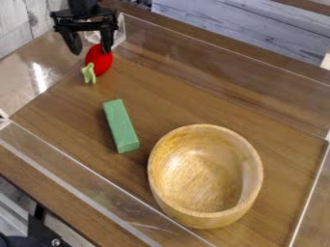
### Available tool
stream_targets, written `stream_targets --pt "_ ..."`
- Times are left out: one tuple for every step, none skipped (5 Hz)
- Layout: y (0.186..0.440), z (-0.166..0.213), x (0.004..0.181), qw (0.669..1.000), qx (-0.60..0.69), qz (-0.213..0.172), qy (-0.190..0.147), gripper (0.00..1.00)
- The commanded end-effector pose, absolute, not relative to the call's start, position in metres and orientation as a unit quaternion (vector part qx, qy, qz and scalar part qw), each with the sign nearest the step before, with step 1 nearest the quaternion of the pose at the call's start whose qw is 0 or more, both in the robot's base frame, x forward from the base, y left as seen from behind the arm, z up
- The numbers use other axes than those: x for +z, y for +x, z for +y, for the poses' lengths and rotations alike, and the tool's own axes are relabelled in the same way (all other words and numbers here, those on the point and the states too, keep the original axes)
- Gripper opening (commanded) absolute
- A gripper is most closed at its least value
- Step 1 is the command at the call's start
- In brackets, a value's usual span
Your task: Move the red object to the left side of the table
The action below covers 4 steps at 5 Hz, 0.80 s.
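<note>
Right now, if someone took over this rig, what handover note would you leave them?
Gripper: open, pointing down, just above the red object, holding nothing.
Red object: resting on the table at its far-left corner by the acrylic wall.
Green block mid-table, wooden bowl near right; neither involved.
Done: the red object looks placed and released on the left side.
Left: lift the arm clear.

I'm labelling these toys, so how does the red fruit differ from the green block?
The red fruit is round and small; the green block is a long, flat-sided bar. The fruit sits at the table's far left corner, just below the open gripper; the block lies near the middle, beside the bowl. Both rest on the table, unheld.
</note>
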<state>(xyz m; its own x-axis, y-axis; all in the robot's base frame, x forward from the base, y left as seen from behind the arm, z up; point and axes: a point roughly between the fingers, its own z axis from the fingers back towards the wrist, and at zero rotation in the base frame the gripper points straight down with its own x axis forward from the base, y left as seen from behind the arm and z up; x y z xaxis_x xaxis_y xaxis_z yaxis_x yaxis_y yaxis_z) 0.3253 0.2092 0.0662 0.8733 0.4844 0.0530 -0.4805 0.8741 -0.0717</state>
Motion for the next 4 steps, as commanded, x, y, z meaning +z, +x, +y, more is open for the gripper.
stream_targets --pt "0.331 0.210 0.091 0.971 0.229 -0.071 -0.016 1.00" --pt "0.325 0.202 0.105 0.974 0.215 -0.074 -0.022 1.00" --pt "0.324 0.188 0.114 0.971 0.225 -0.078 -0.025 1.00" --pt "0.326 0.170 0.122 0.969 0.231 -0.084 -0.029 1.00"
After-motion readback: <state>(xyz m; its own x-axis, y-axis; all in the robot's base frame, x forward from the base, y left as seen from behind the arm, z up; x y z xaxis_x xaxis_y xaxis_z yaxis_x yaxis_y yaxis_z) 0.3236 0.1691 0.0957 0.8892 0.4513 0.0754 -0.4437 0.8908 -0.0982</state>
